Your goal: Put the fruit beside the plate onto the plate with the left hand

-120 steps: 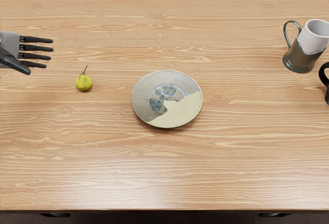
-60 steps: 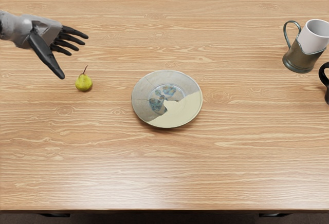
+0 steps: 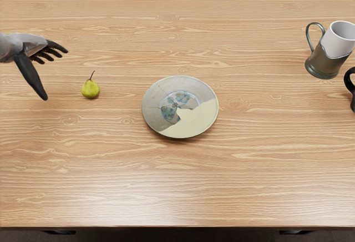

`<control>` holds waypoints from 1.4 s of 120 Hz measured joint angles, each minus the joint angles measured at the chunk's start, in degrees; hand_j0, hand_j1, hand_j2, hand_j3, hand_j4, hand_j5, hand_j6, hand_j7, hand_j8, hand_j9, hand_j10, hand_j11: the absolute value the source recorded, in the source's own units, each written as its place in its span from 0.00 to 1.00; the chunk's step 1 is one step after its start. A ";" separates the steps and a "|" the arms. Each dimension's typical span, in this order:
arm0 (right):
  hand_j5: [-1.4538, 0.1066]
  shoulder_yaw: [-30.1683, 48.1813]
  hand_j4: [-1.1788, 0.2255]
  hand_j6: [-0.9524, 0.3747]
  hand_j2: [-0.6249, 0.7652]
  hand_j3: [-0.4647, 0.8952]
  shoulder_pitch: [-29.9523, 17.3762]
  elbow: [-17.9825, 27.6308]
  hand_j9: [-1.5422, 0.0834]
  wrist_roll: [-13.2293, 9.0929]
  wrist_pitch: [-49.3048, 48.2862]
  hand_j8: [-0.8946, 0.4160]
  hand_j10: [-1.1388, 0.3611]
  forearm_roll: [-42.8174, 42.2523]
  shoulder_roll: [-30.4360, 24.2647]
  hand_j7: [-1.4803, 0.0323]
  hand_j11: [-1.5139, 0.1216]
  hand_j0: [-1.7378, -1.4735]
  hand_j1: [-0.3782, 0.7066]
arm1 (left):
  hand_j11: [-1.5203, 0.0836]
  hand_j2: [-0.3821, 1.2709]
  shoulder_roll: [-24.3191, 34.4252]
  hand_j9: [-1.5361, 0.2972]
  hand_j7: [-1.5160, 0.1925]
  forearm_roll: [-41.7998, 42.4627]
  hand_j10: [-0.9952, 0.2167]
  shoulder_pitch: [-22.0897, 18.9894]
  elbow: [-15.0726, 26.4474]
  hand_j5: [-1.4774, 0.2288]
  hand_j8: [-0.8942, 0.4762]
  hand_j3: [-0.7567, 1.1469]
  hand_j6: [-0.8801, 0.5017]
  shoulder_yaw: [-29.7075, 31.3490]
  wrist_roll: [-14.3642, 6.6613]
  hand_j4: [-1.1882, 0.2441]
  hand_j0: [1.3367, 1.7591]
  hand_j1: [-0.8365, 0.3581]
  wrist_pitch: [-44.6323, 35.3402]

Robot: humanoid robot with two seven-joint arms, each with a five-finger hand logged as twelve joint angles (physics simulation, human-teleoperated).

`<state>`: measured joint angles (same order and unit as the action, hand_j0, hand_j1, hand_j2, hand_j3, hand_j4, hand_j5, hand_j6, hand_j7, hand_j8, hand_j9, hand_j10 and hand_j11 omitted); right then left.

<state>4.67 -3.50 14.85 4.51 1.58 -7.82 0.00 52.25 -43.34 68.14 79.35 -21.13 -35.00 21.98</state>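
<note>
left hand drawn back leftward, fingers spread, pear unmoved

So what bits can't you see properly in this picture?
There is only the head view:
- The left hand: its arm is cut off by the left edge.
- The right hand: it is outside the picture altogether.
- The dark object: it is mostly cut off by the right edge, so I cannot tell what it is.
- The grey mug: the white cup sitting in it hides its inside.
</note>
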 joint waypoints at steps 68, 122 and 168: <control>0.92 0.01 0.83 0.71 0.45 0.34 0.00 0.00 0.94 -0.01 0.00 0.67 0.75 0.00 0.00 0.97 0.91 0.30 0.04 | 0.91 0.24 -15.80 0.80 0.85 -24.68 0.77 -2.75 5.62 0.83 0.61 0.40 0.59 10.25 0.00 0.79 0.76 0.94 -30.05; 0.92 0.00 0.83 0.71 0.45 0.34 0.02 0.00 0.94 0.00 0.00 0.67 0.75 0.00 0.00 0.97 0.91 0.30 0.04 | 0.90 0.24 -22.42 0.80 0.84 -28.55 0.77 -5.30 -7.75 0.82 0.61 0.40 0.59 15.25 0.00 0.79 0.76 0.94 -36.07; 0.92 0.00 0.83 0.71 0.45 0.34 0.01 0.00 0.94 0.00 0.00 0.67 0.75 0.00 0.00 0.97 0.91 0.30 0.04 | 0.81 0.25 -25.00 0.72 0.76 -28.55 0.68 -6.27 -11.10 0.73 0.52 0.40 0.51 15.83 0.00 0.71 0.76 0.82 -37.67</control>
<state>4.66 -3.50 14.85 4.51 1.58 -7.82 0.00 27.25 -71.88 61.87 68.25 -5.30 -35.00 -15.69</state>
